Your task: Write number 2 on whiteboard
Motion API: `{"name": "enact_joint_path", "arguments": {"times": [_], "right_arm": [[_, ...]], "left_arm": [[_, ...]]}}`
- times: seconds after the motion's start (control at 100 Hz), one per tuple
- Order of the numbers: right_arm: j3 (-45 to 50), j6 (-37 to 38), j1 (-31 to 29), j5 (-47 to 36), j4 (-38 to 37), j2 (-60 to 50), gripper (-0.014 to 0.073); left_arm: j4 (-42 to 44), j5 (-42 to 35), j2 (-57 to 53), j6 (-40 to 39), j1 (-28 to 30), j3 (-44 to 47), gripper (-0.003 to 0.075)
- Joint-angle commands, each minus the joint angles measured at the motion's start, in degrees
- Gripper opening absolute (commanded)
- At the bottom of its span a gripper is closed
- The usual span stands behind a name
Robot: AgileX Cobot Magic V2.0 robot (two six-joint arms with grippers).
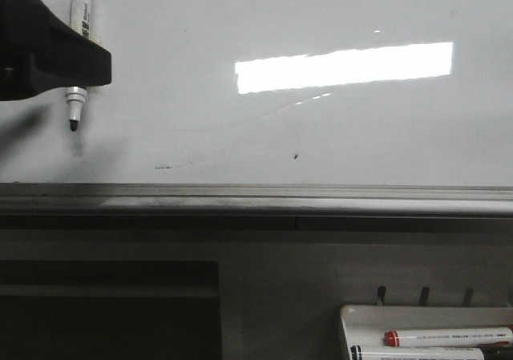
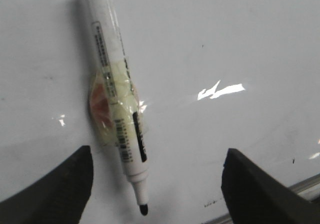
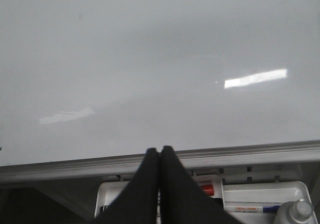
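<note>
The whiteboard (image 1: pixel 321 135) is glossy white with a bright rectangular reflection, and no number 2 shows on it. My left gripper (image 1: pixel 76 63) is at the board's upper left. A white marker (image 1: pixel 80 23) with a black tip (image 1: pixel 74 125) points down from it. In the left wrist view the marker (image 2: pixel 117 109), wrapped in clear tape, sits between the wide-apart fingers (image 2: pixel 70 184) of the gripper (image 2: pixel 157 151) and touches neither. Whether the tip touches the board (image 2: pixel 225 44) is unclear. My right gripper (image 3: pixel 160 150) is shut and empty in front of the board's (image 3: pixel 150 59) lower edge.
A grey metal rail (image 1: pixel 256 200) runs along the board's bottom edge. A small white tray (image 1: pixel 353 316) at lower right holds a red-capped marker (image 1: pixel 449 337) and others. It also shows under the right gripper (image 3: pixel 102 199), beside a bottle (image 3: pixel 300 211). Small dark specks (image 1: pixel 297 156) mark the board.
</note>
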Motion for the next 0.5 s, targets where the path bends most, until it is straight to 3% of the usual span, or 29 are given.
{"name": "enact_joint_path", "arguments": {"times": [0.0, 0.21, 0.39, 0.49], "right_arm": [[-2.1, -0.01, 0.1, -4.2, 0.28, 1.15, -0.006], [-2.1, -0.01, 0.1, -3.95, 0.51, 1.15, -0.006], [-2.1, -0.01, 0.1, -2.86, 0.62, 1.15, -0.006], [-2.1, -0.01, 0.1, -1.8, 0.62, 1.15, -0.006]], "left_arm": [[-1.71, -5.02, 1.29, 0.0, -0.45, -3.08, 0.0448], [-5.43, -4.95, 4.98, 0.0, -0.35, -3.88, 0.0309], [-5.61, -7.17, 7.3, 3.3, -0.35, -3.88, -0.0023], [-5.37, -9.52, 7.54, 4.45, -0.35, -3.88, -0.002]]}}
